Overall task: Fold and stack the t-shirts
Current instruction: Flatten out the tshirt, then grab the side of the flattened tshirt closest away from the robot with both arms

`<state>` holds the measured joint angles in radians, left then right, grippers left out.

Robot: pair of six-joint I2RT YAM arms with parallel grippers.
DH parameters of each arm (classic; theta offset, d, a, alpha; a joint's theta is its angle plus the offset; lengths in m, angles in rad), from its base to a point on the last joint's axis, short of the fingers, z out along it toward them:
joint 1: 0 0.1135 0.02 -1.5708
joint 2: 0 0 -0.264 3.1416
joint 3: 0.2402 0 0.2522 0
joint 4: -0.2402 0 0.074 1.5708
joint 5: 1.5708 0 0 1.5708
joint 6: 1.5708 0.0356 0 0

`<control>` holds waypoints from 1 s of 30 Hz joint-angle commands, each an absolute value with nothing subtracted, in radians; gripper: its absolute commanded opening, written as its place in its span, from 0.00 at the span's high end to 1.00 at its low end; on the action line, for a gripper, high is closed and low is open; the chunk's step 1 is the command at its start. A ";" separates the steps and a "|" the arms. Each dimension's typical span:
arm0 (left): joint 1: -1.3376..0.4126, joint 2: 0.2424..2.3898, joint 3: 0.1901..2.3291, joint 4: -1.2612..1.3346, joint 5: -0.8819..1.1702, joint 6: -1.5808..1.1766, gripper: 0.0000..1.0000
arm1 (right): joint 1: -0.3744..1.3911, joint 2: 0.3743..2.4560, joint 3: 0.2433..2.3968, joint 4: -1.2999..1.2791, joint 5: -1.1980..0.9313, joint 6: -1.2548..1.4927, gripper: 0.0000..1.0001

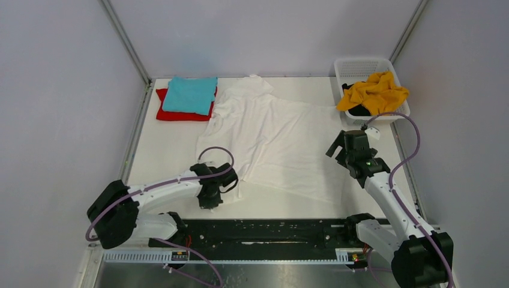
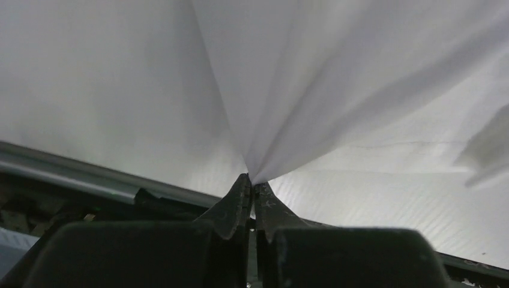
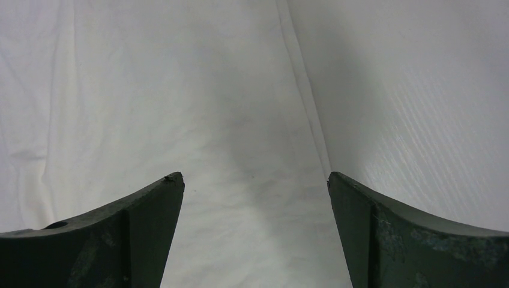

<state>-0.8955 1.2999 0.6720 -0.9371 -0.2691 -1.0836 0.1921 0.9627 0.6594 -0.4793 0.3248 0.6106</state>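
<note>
The white t-shirt (image 1: 270, 138) lies spread out; the left gripper (image 2: 251, 183) is clamped tight on its near left corner, while the right gripper (image 3: 255, 180) hangs wide open and empty over its right edge. By its far left sleeve the folded teal t-shirt (image 1: 190, 95) rests on the red t-shirt (image 1: 171, 113); off its far right, the mustard-yellow t-shirt (image 1: 375, 93) sits in the basket (image 1: 360, 63).

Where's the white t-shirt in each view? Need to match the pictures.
Top external: white t-shirt spread out mid-table, between the two arms.
Left wrist: white t-shirt fans up from the shut left end effector, upper centre.
Right wrist: white t-shirt fills left and centre, below the open right end effector.
Shared landmark: the white table, bare beside the shirt's edge in every view.
</note>
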 commanded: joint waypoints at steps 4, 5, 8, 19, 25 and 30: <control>-0.833 1.112 0.660 -1.100 -0.320 -1.151 1.00 | 0.185 0.948 0.651 -0.607 0.340 0.682 0.02; -0.830 1.101 0.671 -1.119 -0.328 -1.151 1.00 | 0.183 0.939 0.641 -0.630 0.341 0.692 0.02; -0.813 1.072 0.696 -1.146 -0.353 -1.137 1.00 | 0.178 0.895 0.600 -0.706 0.333 0.741 0.02; -0.801 1.088 0.710 -1.036 -0.279 -1.033 1.00 | 0.166 0.695 0.400 -0.798 0.274 0.942 0.08; -0.797 1.087 0.720 -1.034 -0.276 -1.028 1.00 | 0.166 0.701 0.372 -0.773 0.222 0.975 0.20; -0.786 1.113 0.744 -1.036 -0.250 -1.014 1.00 | 0.166 0.733 0.360 -0.724 0.193 0.982 0.27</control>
<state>-0.7944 1.0950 0.6918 -1.0466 -0.2733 -1.0374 0.1692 0.7139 0.3660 -0.7692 0.2180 0.9409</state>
